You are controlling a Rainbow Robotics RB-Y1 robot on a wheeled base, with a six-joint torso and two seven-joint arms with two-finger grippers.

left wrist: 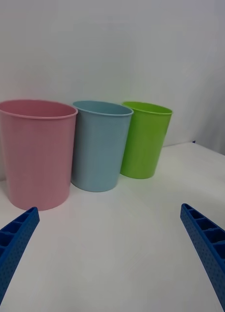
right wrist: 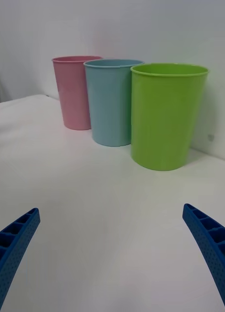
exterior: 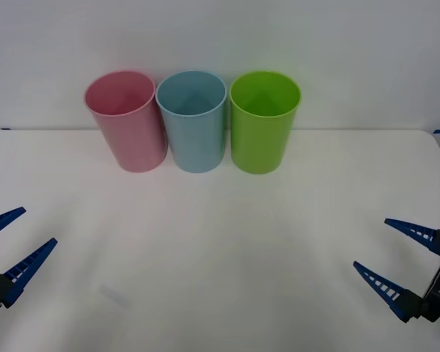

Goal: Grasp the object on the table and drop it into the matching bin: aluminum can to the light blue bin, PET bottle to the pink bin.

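Three tall bins stand in a row at the back of the white table (exterior: 220,264): the pink bin (exterior: 128,132) on the left, the light blue bin (exterior: 196,132) in the middle, a lime green one to its right. The aluminum can is out of view. My left gripper (exterior: 38,226) hovers open at the table's front left, empty. My right gripper (exterior: 372,243) is open at the front right, also empty. The left wrist view shows the pink bin (left wrist: 36,151) and light blue bin (left wrist: 100,146) beyond the open left gripper (left wrist: 109,207). The right gripper (right wrist: 110,208) faces the same row.
The lime green bin (exterior: 264,132) touches or nearly touches the light blue one, and it stands nearest in the right wrist view (right wrist: 166,117). A plain white wall rises behind the table's far edge. Broad bare tabletop lies between the grippers and the bins.
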